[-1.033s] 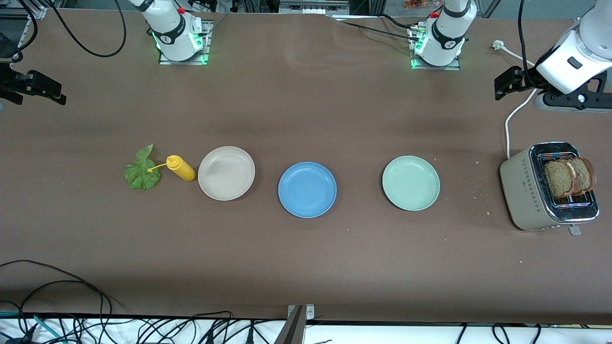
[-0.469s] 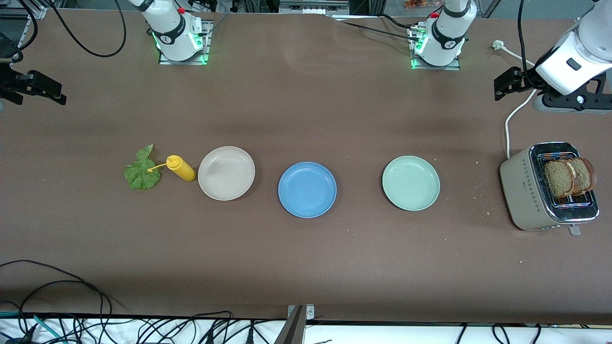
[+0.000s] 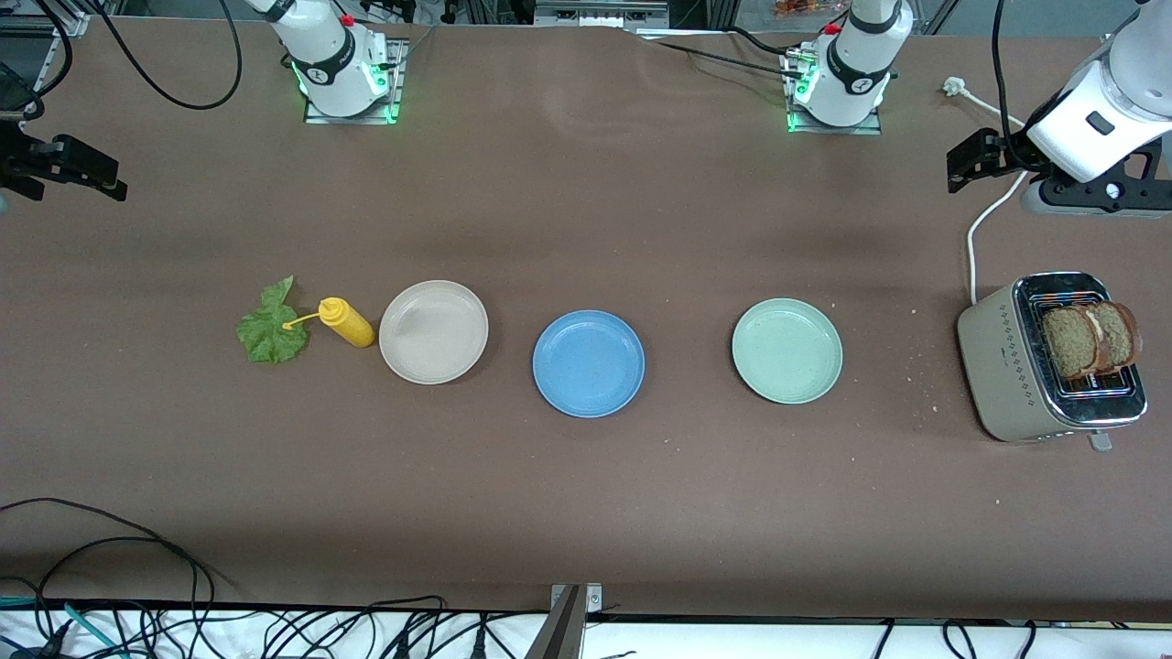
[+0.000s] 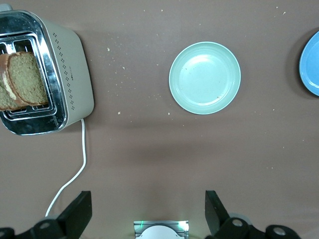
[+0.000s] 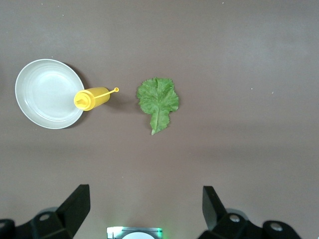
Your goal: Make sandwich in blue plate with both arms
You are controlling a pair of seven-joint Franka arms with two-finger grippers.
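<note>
The blue plate point(image 3: 589, 363) lies empty in the middle of the table, its edge also showing as the blue plate point(image 4: 311, 64). Two brown bread slices point(image 3: 1090, 340) stand in the toaster point(image 3: 1016, 366) at the left arm's end; the left wrist view shows the bread slices point(image 4: 25, 79) too. A green lettuce leaf point(image 3: 272, 329) lies flat toward the right arm's end, seen as the lettuce leaf point(image 5: 158, 101). My left gripper point(image 3: 961, 165) hangs open and empty over the toaster's white cable. My right gripper point(image 3: 101, 178) hangs open and empty over the right arm's end. Left gripper point(image 4: 148, 211) and right gripper point(image 5: 146, 206) hold nothing.
A beige plate point(image 3: 433, 331) and a pale green plate point(image 3: 786, 351) flank the blue one. A yellow squeeze bottle point(image 3: 346, 321) lies on its side between leaf and beige plate. A white cable point(image 3: 972, 247) runs from the toaster. Crumbs lie beside the green plate.
</note>
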